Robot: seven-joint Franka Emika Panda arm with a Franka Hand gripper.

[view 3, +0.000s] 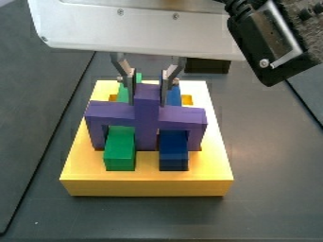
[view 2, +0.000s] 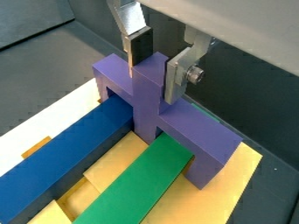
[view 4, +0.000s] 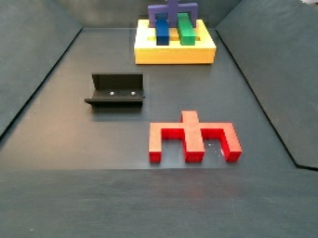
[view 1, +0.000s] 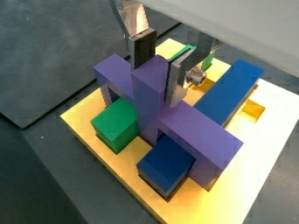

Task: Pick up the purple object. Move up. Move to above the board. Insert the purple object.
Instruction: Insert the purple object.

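The purple object point(view 3: 145, 113) sits across the green bar point(view 3: 119, 146) and the blue bar point(view 3: 173, 146) on the yellow board point(view 3: 139, 180), with its legs down in the board. It also shows in both wrist views point(view 1: 152, 105) point(view 2: 152, 105) and far off in a side view point(view 4: 172, 14). My gripper point(view 3: 147, 87) stands over the board with its silver fingers on either side of the raised stem, shut on its top, as both wrist views show point(view 1: 162, 66) point(view 2: 156, 66).
A large red comb-shaped piece lies on the dark floor in front. The black fixture point(view 4: 115, 90) stands between it and the board point(view 4: 174, 56). An orange slot point(view 1: 251, 109) shows in the board beside the blue bar point(view 1: 228, 87).
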